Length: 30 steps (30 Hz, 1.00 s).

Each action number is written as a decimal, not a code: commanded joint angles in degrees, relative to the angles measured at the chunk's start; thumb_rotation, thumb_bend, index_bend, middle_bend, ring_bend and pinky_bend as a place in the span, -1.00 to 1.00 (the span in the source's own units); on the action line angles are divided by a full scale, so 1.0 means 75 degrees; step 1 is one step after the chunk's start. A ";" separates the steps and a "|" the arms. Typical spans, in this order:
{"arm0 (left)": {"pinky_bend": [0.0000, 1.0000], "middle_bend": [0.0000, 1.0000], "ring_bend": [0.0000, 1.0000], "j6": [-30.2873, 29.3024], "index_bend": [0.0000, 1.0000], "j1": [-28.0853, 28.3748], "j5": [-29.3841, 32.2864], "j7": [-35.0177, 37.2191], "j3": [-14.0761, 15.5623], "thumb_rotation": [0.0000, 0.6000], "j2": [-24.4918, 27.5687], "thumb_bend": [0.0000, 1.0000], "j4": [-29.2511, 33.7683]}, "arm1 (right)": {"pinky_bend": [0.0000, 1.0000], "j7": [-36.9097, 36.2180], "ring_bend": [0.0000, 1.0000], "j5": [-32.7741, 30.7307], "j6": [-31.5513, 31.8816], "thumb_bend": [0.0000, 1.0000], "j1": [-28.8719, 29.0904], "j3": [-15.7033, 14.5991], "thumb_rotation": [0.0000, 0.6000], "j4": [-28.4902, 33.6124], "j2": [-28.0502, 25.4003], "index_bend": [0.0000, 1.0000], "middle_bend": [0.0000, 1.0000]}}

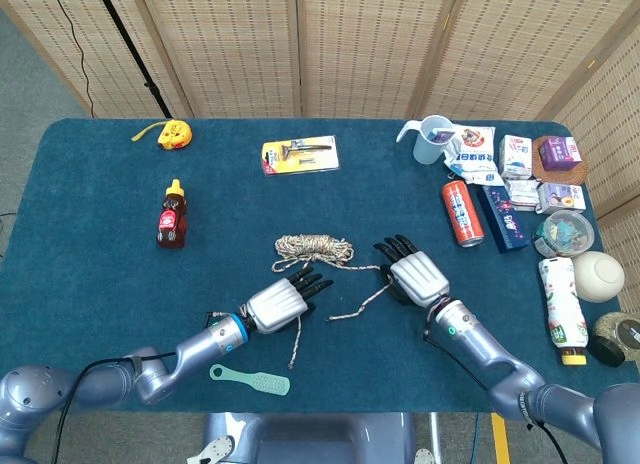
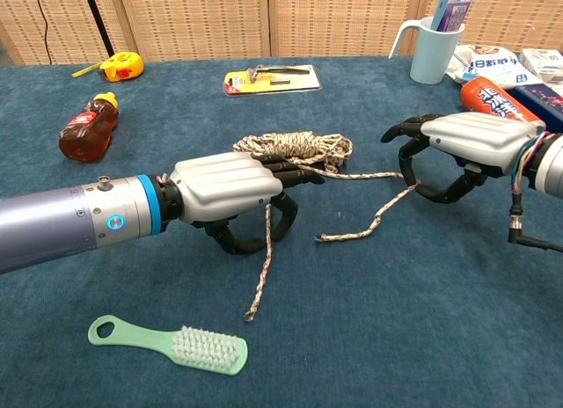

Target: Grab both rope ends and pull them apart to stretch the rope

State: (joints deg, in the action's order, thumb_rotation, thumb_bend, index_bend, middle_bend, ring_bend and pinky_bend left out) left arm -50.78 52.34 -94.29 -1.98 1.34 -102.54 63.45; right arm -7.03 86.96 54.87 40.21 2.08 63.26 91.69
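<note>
Blue surface (image 1: pixel 100 284) fills most of head view. Left hand (image 1: pixel 275 306) sits approx centre-bottom, palm down over one rope (image 2: pixel 295 148) strand; fingers (image 2: pixel 295 172) curled round that strand w/ thumb under, and the loose end hangs out below the hand toward 6 o'clock. Right hand (image 1: pixel 418 277) at 3 o'clock from the left one, well apart, palm down; its fingers (image 2: pixel 406 132) arched over the other strand, thumb hooked below it. Can't tell if that strand is actually pinched or just under the hand; its free end trails off toward 8 o'clock.

Rope's coiled bundle lies on the surface at 12 o'clock of the left hand, between both hands and a bit further back, strands running from it to each hand.

Smaller stuff: green brush (image 2: pixel 171 343) at 6 o'clock of left hand, near front edge. Sauce bottle (image 1: pixel 172 217) lying at 10 o'clock. Yellow tape measure (image 1: pixel 175 134) far back-left. Carded tool pack (image 1: pixel 299 155) at 12 o'clock. Cup (image 1: pixel 433 140) back-right, beside a cluster of snack packs and a red can (image 1: pixel 461 212).
</note>
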 commanded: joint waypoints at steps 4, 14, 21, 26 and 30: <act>-1.00 -1.00 -1.00 -0.0023 0.04 -0.0012 0.0025 0.0001 0.0000 1.00 0.0001 -0.23 0.0005 | -1.00 -0.0001 -0.94 -0.0005 -0.0008 0.12 0.0004 0.0004 1.00 0.0011 -0.0001 0.17 -0.76; -1.00 -1.00 -1.00 -0.0082 0.14 -0.0013 0.0030 -0.0009 0.0000 1.00 -0.0047 -0.24 -0.0028 | -1.00 0.0009 -0.93 -0.0030 -0.0026 0.13 -0.0001 0.0011 1.00 0.0020 -0.0011 0.17 -0.76; -1.00 -1.00 -1.00 -0.0070 0.15 -0.0005 0.0048 -0.0023 0.0006 1.00 -0.0072 -0.24 -0.0058 | -1.00 -0.0010 -0.93 -0.0035 -0.0017 0.12 -0.0013 0.0011 1.00 0.0010 -0.0020 0.17 -0.76; -1.00 -1.00 -1.00 -0.0074 0.19 0.0000 0.0054 -0.0022 0.0008 1.00 -0.0081 -0.23 -0.0053 | -1.00 -0.0024 -0.93 -0.0028 -0.0015 0.13 -0.0016 0.0004 1.00 -0.0001 -0.0015 0.18 -0.76; -1.00 -1.00 -1.00 -0.0118 0.21 -0.0020 0.0059 0.0004 0.0015 1.00 -0.0046 -0.23 -0.0038 | -1.00 -0.0039 -0.93 -0.0023 -0.0011 0.13 -0.0014 0.0007 1.00 -0.0002 -0.0006 0.18 -0.75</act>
State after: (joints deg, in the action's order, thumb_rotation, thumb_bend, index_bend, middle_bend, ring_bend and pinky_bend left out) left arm -51.59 52.24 -93.85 -2.00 1.44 -102.96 63.15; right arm -7.32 86.78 54.78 40.10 2.13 63.25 91.64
